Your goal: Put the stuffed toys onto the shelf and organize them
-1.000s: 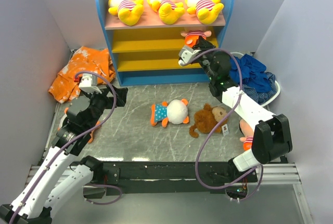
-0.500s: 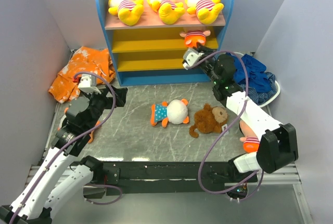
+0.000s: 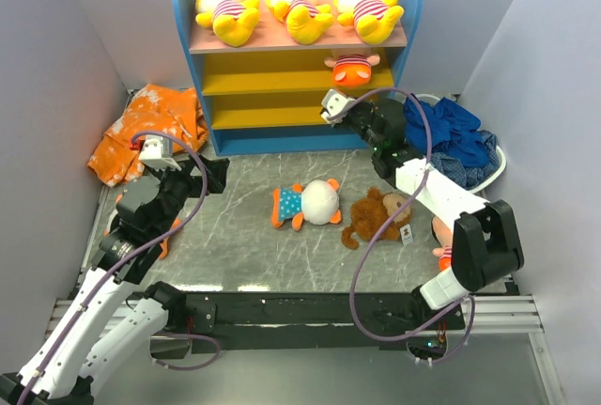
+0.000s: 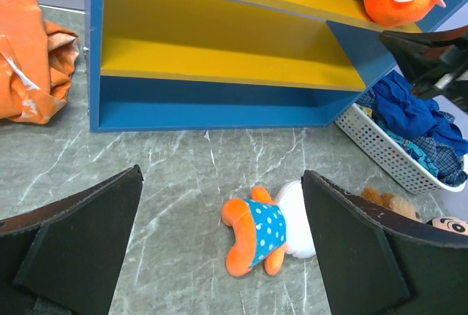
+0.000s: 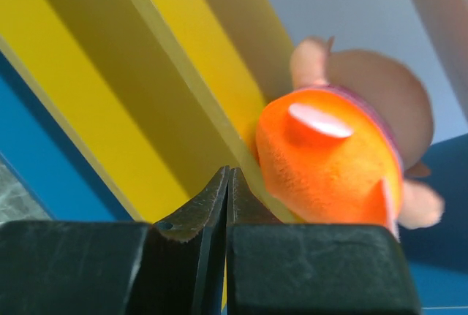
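The shelf (image 3: 184,10) stands at the back with three yellow stuffed toys (image 3: 299,7) on its pink top board. An orange striped toy (image 3: 353,69) lies on the right end of the upper yellow board. My right gripper (image 3: 357,112) hangs just below and in front of it, shut and empty, its tips (image 5: 228,172) pressed together beside the orange toy (image 5: 329,161). On the table lie a dotted-shirt toy (image 3: 308,203) and a brown monkey (image 3: 377,217). My left gripper (image 3: 211,172) is open above the table, the dotted toy (image 4: 262,236) ahead of its wide jaws (image 4: 221,176).
An orange-and-white cloth (image 3: 150,128) is heaped left of the shelf. A white basket (image 3: 496,172) with dark blue cloths (image 3: 455,137) sits at the right. Another orange toy (image 3: 443,241) lies by the right arm's base. Walls close both sides.
The right gripper pulled back from the striped toy on the yellow board, leaving it there, then shifted slightly left and its jaws closed. The left arm stayed still.
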